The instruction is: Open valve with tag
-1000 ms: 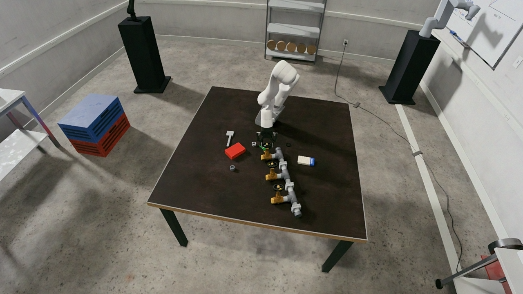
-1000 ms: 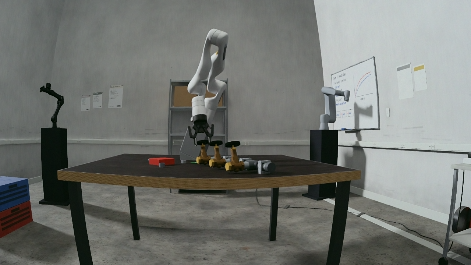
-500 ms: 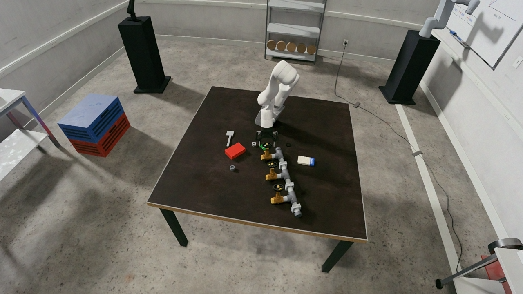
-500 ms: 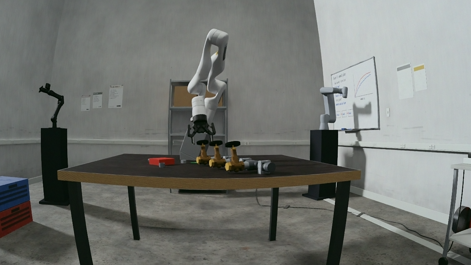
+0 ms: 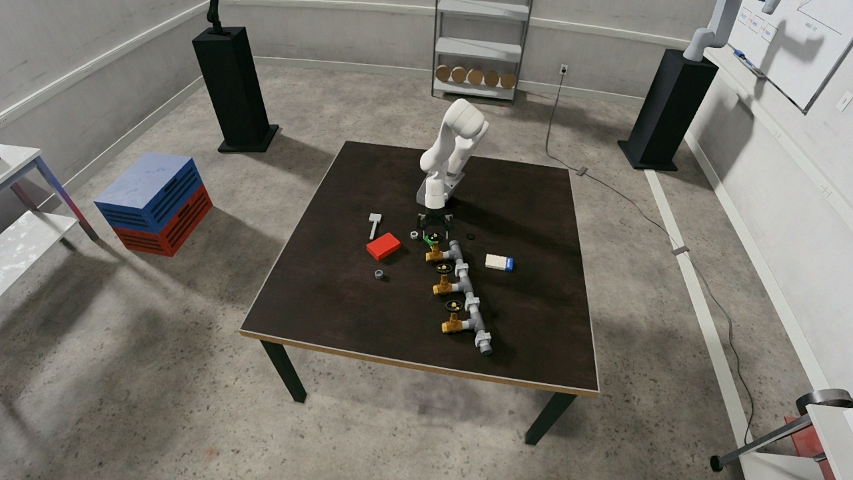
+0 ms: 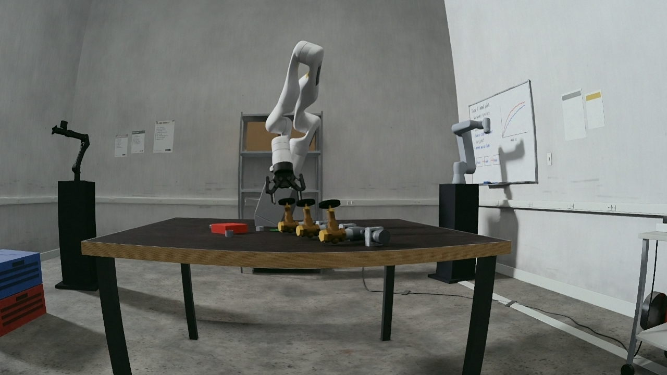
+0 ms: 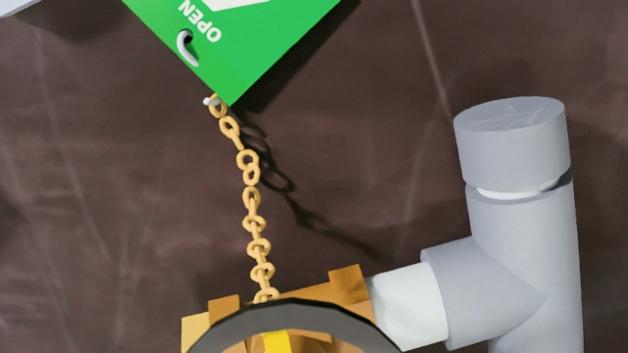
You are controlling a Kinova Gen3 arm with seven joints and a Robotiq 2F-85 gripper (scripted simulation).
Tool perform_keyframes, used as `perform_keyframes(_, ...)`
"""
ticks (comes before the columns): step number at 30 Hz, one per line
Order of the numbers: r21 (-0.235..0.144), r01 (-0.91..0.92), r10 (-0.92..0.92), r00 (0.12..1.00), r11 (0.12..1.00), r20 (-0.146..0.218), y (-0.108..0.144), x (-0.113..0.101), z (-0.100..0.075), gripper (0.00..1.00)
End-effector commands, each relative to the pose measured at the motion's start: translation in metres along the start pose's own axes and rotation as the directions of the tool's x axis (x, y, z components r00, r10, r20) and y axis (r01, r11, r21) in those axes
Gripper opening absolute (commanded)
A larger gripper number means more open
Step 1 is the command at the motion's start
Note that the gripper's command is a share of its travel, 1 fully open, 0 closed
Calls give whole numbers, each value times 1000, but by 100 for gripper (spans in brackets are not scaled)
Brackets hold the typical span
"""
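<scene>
Three brass valves with black handwheels stand in a row on a grey pipe [image 5: 466,283] [image 6: 375,235] [image 7: 520,196] on the dark table [image 5: 334,298]. The far valve [image 5: 434,254] [image 6: 286,224] [image 7: 345,286] has a gold chain [image 7: 252,206] running to a green tag [image 5: 426,240] [image 7: 231,34] that lies flat on the table; the word OPEN shows on it. My gripper [image 5: 434,231] [image 6: 285,190] is open and points down just above the far valve's handwheel [image 6: 286,201] [image 7: 294,316], not touching it. The middle handwheel [image 5: 443,268] [image 6: 305,202] and the near handwheel [image 5: 454,305] [image 6: 329,203] stand apart from it.
A red block [image 5: 382,245] [image 6: 228,227] and a white mallet [image 5: 374,223] lie left of the valves. A white and blue block [image 5: 498,262] lies right of the pipe. Small grey rings [image 5: 413,234] [image 5: 378,274] and a black ring [image 5: 470,239] lie nearby.
</scene>
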State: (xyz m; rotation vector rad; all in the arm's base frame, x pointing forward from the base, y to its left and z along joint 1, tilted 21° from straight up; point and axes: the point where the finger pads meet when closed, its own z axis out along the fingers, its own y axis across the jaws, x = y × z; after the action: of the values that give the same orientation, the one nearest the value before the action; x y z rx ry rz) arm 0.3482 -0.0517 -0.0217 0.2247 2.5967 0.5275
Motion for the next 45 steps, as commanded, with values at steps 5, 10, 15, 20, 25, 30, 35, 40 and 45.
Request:
perform_keyframes(5, 1, -6, 6, 1000, 1000, 1, 0, 0, 0, 100)
perform_keyframes(10, 0, -40, 40, 999, 999, 1, 0, 0, 0, 100)
perform_keyframes(15, 0, -81, 81, 997, 997, 1, 0, 0, 0, 100)
perform_keyframes(20, 0, -188, 188, 982, 982, 1, 0, 0, 0, 100)
perform_keyframes(25, 0, -337, 337, 941, 941, 1, 0, 0, 0, 100)
perform_keyframes(30, 0, -475, 475, 880, 880, 1, 0, 0, 0, 100)
perform_keyframes(35, 0, -616, 616, 788, 788, 1, 0, 0, 0, 100)
perform_keyframes(40, -1, -773, 773, 635, 635, 1, 0, 0, 0, 100)
perform_keyframes(45, -1, -890, 890, 457, 457, 1, 0, 0, 0, 100)
